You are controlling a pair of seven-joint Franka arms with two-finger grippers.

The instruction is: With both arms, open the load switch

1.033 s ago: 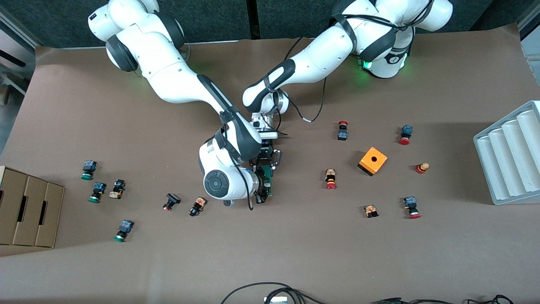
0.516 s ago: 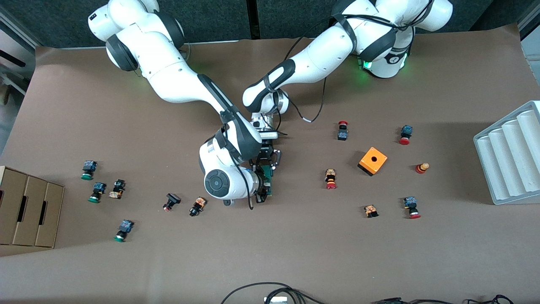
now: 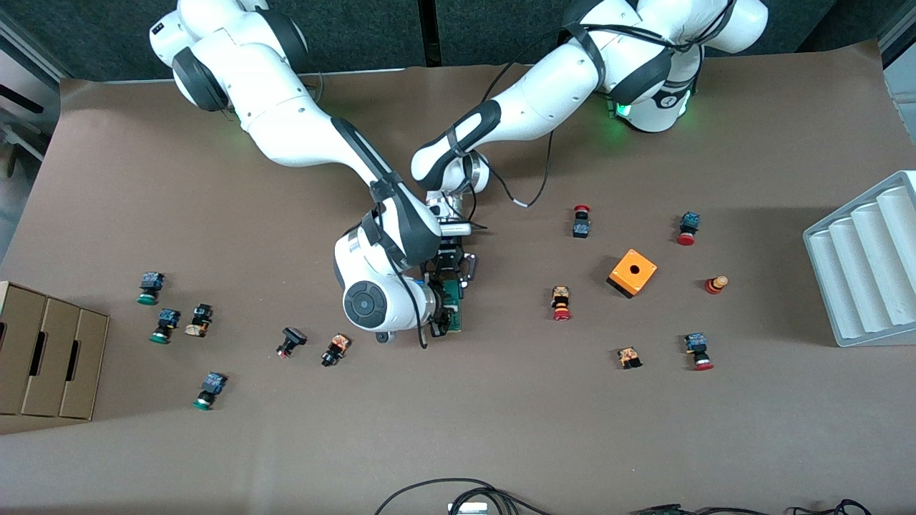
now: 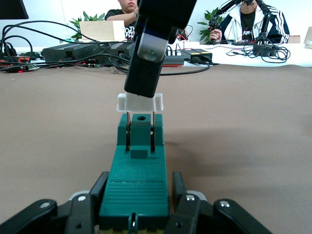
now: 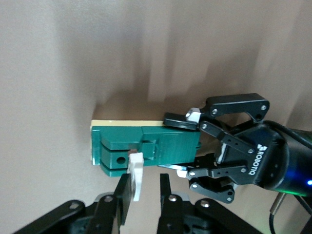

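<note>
The left gripper [image 4: 134,214] pinched the switch [image 4: 135,180] to steady it while the right gripper [image 5: 141,195] held one finger against its white end piece [image 4: 140,102] to push it.

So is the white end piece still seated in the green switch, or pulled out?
Pulled out: the white end piece sits clear of the green switch, joined only by two thin pins.

Scattered across the brown table [image 3: 501,429]: small push buttons with red caps [image 3: 562,303] and green caps [image 3: 148,287]. Among the red ones, an orange cube [image 3: 632,272]. At opposite table ends, a cardboard box [image 3: 50,357] and a grey ribbed tray [image 3: 862,261].
</note>
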